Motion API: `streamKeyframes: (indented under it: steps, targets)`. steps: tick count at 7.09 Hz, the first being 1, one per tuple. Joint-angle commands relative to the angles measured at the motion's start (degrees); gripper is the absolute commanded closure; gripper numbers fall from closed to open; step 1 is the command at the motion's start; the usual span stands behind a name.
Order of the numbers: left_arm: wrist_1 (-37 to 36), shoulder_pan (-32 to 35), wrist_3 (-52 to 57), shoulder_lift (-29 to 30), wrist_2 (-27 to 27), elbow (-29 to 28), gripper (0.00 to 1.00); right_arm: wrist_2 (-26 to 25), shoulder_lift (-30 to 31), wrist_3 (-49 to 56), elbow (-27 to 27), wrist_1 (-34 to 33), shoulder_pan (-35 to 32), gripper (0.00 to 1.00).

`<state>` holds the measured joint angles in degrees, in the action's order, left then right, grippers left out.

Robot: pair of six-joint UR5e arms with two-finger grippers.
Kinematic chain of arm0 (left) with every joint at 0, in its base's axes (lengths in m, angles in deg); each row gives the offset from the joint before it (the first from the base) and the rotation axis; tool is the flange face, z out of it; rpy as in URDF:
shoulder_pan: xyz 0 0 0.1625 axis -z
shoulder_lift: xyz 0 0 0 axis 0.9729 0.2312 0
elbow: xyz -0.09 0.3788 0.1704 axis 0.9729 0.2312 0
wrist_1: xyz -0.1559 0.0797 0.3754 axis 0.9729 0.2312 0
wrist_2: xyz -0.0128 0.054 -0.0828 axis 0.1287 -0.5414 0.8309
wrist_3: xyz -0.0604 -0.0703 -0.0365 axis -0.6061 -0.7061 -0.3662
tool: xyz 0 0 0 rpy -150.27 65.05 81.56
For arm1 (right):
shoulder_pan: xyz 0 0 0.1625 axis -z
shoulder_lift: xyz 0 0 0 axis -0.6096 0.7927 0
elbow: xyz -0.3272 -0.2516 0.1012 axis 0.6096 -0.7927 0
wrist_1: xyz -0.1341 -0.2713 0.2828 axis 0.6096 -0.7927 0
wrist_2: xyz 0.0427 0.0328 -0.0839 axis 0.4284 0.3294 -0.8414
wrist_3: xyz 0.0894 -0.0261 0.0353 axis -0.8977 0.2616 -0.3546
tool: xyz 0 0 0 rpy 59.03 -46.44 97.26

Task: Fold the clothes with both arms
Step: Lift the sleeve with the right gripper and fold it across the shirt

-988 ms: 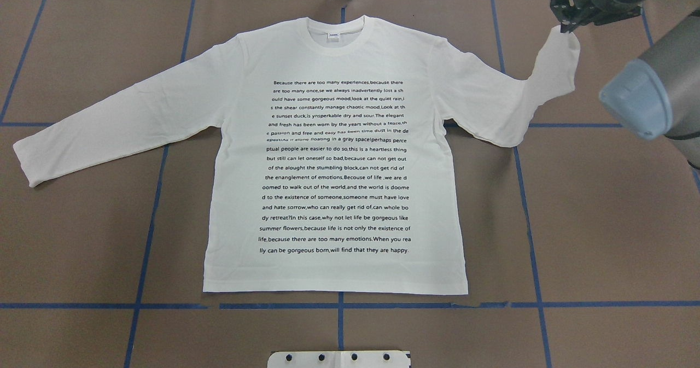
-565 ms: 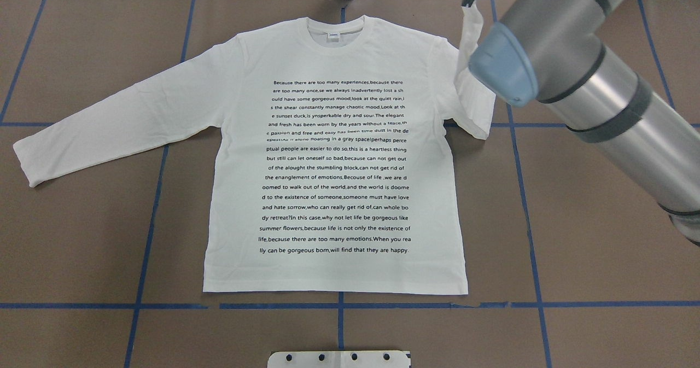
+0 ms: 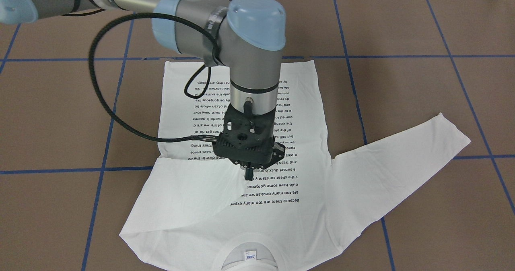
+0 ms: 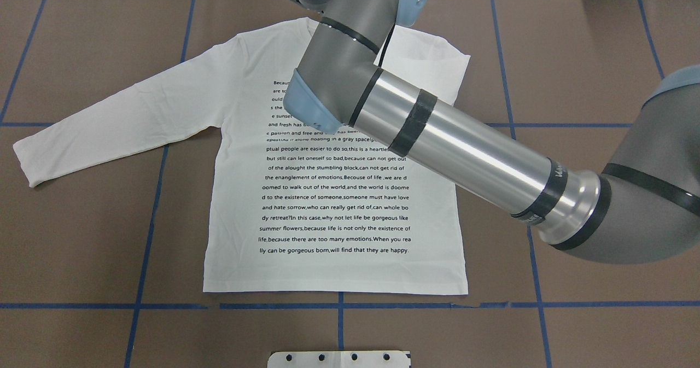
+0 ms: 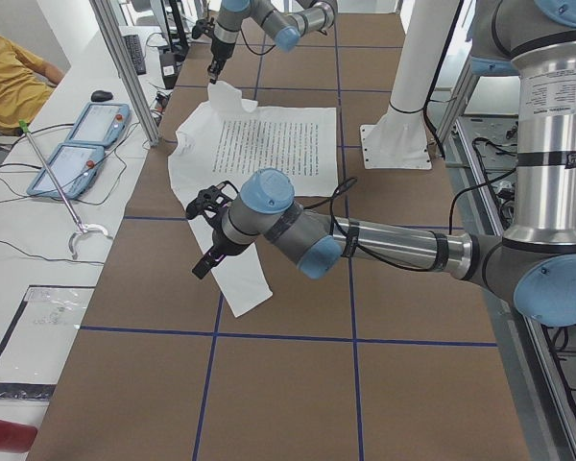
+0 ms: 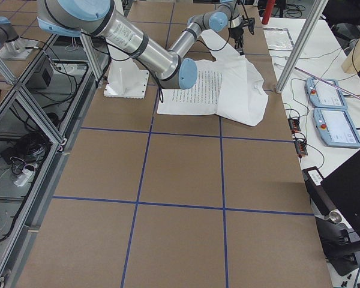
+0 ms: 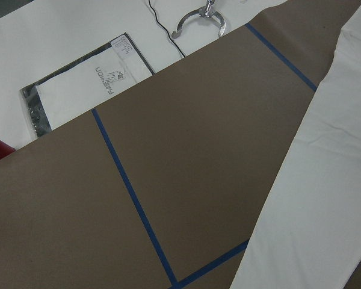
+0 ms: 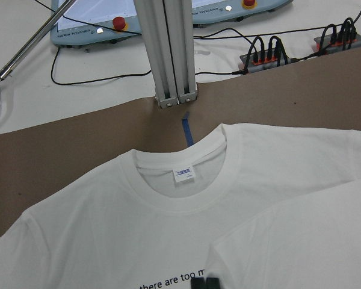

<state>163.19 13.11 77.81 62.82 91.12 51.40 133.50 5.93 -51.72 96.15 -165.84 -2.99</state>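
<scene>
The shirt (image 4: 339, 204) lies print-up on the table (image 4: 601, 56), with its left sleeve (image 4: 109, 122) stretched out flat. The right arm (image 4: 465, 149) reaches across it. From overhead it covers the collar, part of the text and its own gripper. From the front, the right gripper (image 3: 249, 176) points down over the chest, jaws pressed together on the cuff of the right sleeve (image 3: 181, 198). That sleeve lies across the print and hides several line ends. The left gripper (image 5: 203, 268) hangs near the left cuff and shows only from the side; its jaws stand wide open.
</scene>
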Motion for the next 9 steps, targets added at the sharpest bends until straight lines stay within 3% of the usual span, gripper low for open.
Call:
streamKeyframes:
  steps: [1, 2, 3, 4, 5, 8, 9]
  targets:
    - [0.00, 0.00, -0.09, -0.06, -0.09, -0.21, 0.00, -4.15, -2.65, -4.08, -9.86, 7.58, 2.93, 1.00]
    - [0.00, 0.00, -0.09, -0.06, -0.09, -0.38, 0.00, -5.72, -4.22, -4.62, -13.20, 9.79, 3.28, 1.00]
    - [0.00, 0.00, -0.09, 0.03, -0.09, -0.56, 0.00, -5.91, -4.93, -5.58, -13.93, 10.86, 3.55, 0.81]
    - [0.00, 0.00, -0.09, 0.03, -0.09, -0.56, 0.00, -6.00, -6.77, -5.77, -16.20, 11.22, 3.55, 0.19]
    - [0.00, 0.00, -0.09, 0.03, -0.09, -0.56, 0.00, -6.44, -10.35, -5.77, -20.84, 11.31, 3.55, 0.03]
    - [0.00, -0.09, -1.14, 0.81, 0.00, -1.60, 0.00, -5.66, -11.44, -4.64, -21.68, 11.05, 3.11, 0.00]
    - [3.83, -0.09, -1.67, 0.90, 0.09, -2.66, 0.00, -0.95, -10.40, -1.75, -19.76, 10.35, 1.37, 0.00]
